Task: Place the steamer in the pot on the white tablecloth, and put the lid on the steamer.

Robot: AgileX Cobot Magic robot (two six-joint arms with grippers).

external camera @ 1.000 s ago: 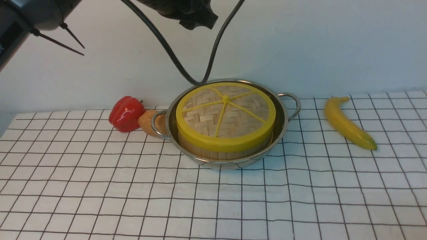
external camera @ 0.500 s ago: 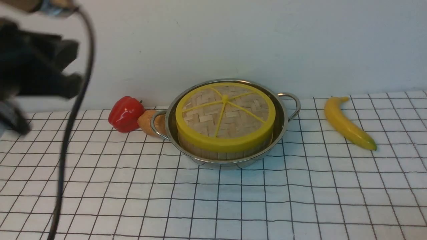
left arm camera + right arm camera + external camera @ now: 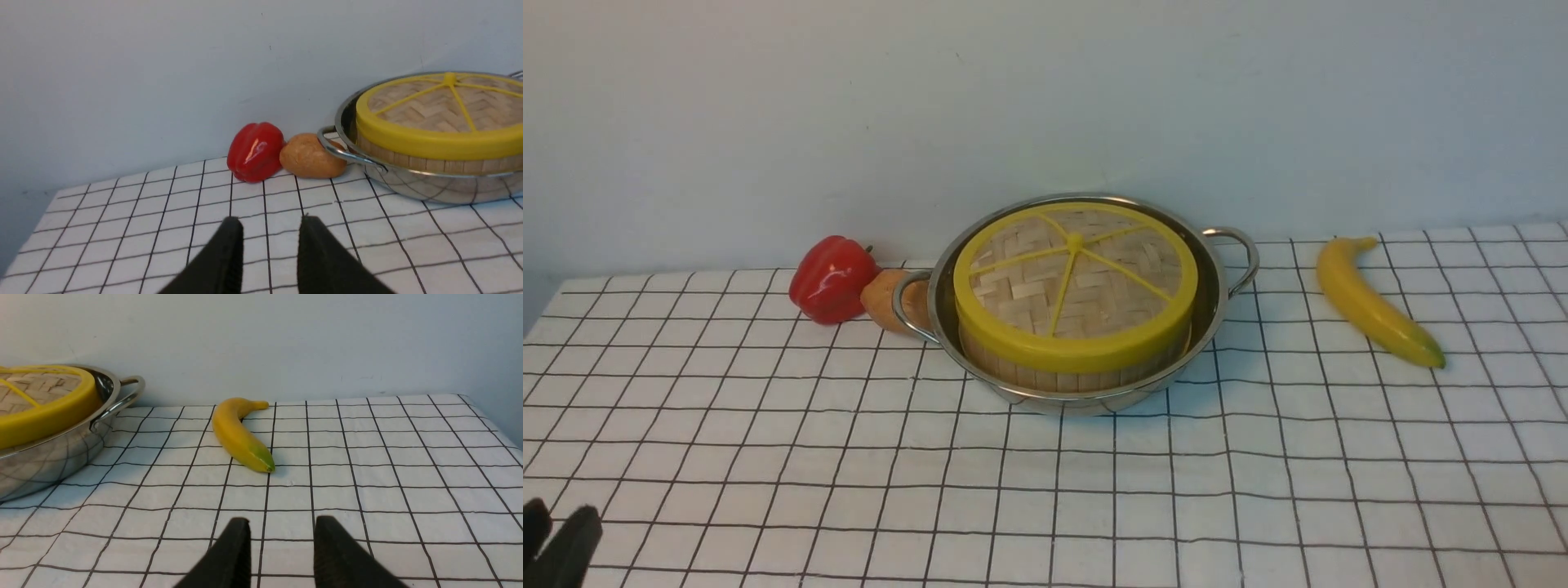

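On the white tablecloth [image 3: 1258, 490], the yellow-rimmed woven lid [image 3: 1076, 282] lies flat atop the steamer [image 3: 1062, 371] in the pot [image 3: 1217, 286], well beyond both grippers' fingers: left gripper [image 3: 267, 222] and right gripper [image 3: 282, 522] parted, empty.

surface: white tablecloth [image 3: 768, 457], black grid
centre of frame: pot [image 3: 1213, 306]
left of pot: red pepper [image 3: 832, 279], brown potato [image 3: 886, 300]
right of frame: banana [image 3: 1372, 302]

Even soft light; sharp frames; glare on pot [image 3: 1217, 286].
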